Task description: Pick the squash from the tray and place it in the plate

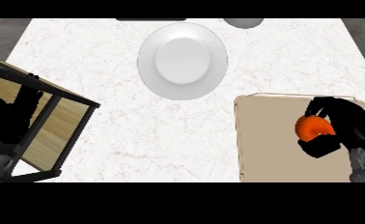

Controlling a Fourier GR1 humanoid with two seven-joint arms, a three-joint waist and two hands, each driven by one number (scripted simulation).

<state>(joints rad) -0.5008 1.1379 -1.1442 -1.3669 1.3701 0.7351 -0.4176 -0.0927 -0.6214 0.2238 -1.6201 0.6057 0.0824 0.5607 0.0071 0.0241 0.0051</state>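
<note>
Squash [314, 126], bright orange, is sitting over the right part of the beige tray [271, 141], where the right hand [341, 130] is curling its black fingers round it from above and below, hiding much of its far side. Whether the squash is resting on the tray or raised off it cannot be told from this steep view. Up and to the left of the tray, well apart from it, a white plate [182, 60] is lying bare on the pale speckled tabletop [143, 131]. Far to the left of the tray, a black-framed wooden rack [44, 121] is standing at the tabletop's edge, and a dark shape behind its bars may be the left hand, though its fingers cannot be made out. Beyond the plate, a grey rounded object [244, 22] is showing partly at the tabletop's far edge.
</note>
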